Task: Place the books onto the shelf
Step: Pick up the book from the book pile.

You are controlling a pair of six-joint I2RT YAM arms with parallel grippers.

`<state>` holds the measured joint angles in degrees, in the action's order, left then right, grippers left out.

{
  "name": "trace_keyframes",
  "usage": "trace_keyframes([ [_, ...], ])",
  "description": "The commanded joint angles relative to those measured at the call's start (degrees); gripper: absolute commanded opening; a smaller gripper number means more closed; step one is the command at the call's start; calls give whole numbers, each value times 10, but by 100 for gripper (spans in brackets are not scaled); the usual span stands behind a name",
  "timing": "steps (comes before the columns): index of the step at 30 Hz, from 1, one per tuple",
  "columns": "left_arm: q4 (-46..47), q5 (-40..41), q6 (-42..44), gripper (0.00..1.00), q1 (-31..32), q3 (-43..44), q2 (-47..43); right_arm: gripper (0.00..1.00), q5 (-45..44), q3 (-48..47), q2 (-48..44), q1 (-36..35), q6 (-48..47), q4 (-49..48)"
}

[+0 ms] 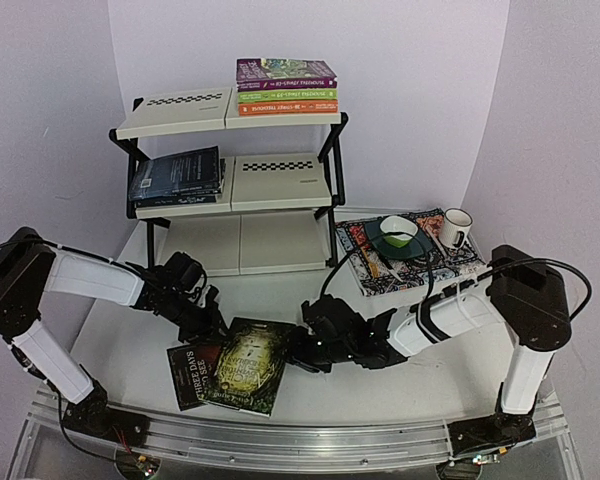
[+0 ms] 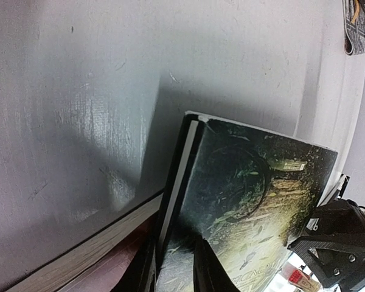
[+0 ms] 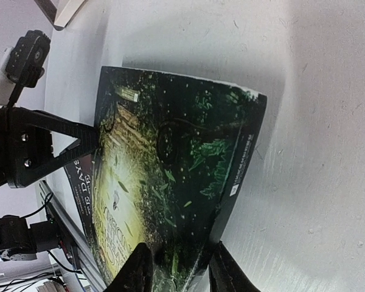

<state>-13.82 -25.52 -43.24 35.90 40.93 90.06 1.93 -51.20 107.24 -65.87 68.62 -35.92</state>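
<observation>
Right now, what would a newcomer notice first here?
Both grippers clamp one green-gold book at the table front, the left gripper on its left side, the right gripper on its right. It overlaps a black book. Behind, the shelf carries a colourful book stack on its top tier.

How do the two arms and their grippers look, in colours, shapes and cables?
Both the left arm and right arm have white tubular links between bulky black joints, with thin black cables running alongside. The left gripper and right gripper are black and angular.
</observation>
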Motion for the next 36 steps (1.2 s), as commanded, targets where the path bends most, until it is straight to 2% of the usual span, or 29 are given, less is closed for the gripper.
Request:
trace_keyframes([
  [1,24,11,-1,21,8,15,6,34,26,-21,-44,-7,-5,-152],
  [13,26,37,-28,21,8,2,-31,35,-6,-39,-80,-6,-20,-157],
  [19,29,51,-42,21,7,-8,-52,35,-1,-60,-32,0,51,-147],
  [23,31,59,-46,21,8,-16,-67,31,5,-68,-12,2,73,-140],
  [29,31,80,-51,21,8,-30,-91,43,-4,-67,-28,4,86,-52],
  [30,31,83,-51,21,8,-32,-93,42,-6,-65,-32,5,86,-44],
  [32,32,84,-51,21,8,-32,-93,32,-11,-62,-36,4,85,-39],
  [36,31,81,-42,22,8,-29,-96,9,-14,-66,-37,6,81,-36],
])
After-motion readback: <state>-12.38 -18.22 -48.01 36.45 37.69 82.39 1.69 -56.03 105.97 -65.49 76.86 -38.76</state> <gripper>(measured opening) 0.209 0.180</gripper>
